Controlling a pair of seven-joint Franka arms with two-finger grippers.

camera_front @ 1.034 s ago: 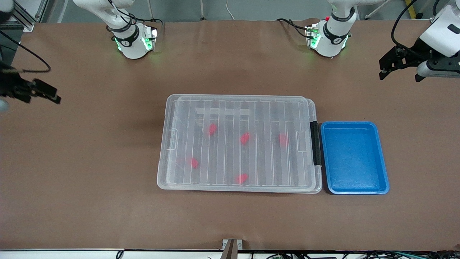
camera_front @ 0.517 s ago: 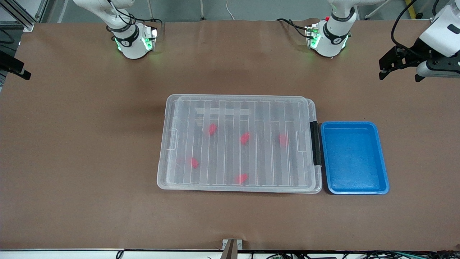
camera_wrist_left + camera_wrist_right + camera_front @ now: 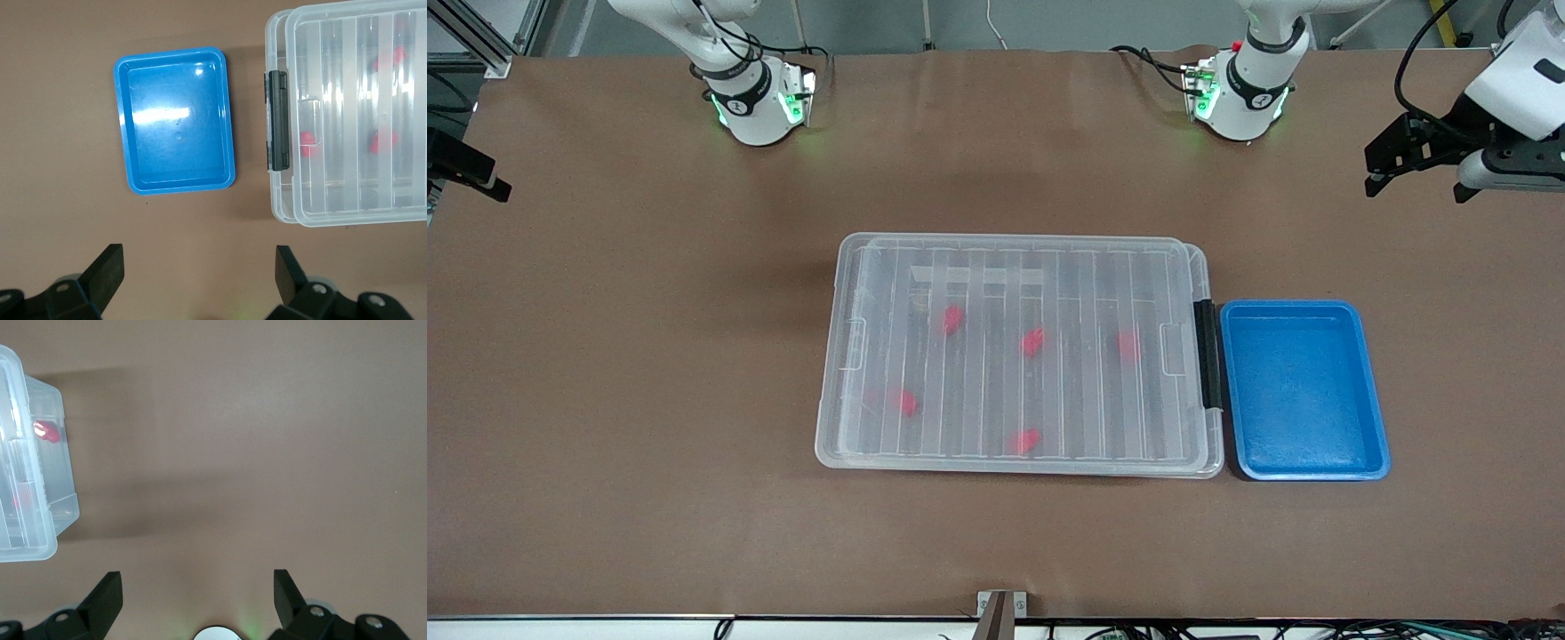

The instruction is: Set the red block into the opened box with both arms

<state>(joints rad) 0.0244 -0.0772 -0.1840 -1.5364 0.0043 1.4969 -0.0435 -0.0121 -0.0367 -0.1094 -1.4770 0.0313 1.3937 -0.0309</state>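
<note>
The box (image 3: 1014, 242) lies in the middle of the table with its ribbed clear lid on and its black clip (image 3: 1208, 353) at the end toward the left arm. Several red blocks show through the lid, one of them (image 3: 1033, 341) near the centre. The left wrist view takes in the clip end of the box (image 3: 347, 200) and a red block (image 3: 307, 142). One corner of the box (image 3: 40, 520) shows in the right wrist view. My left gripper (image 3: 1416, 185) (image 3: 198, 257) hangs open over bare table. My right gripper (image 3: 471, 173) (image 3: 197, 580) is open over the table's edge, holding nothing.
An empty blue tray (image 3: 1303, 391) (image 3: 177, 120) lies beside the box's clip end, toward the left arm's end. Brown table surface surrounds the box on every side. The two arm bases (image 3: 751, 98) (image 3: 1240, 93) stand farther from the front camera.
My right gripper has drawn back from the table toward the edge at the right arm's end. The left arm, the box and the blocks have not moved.
</note>
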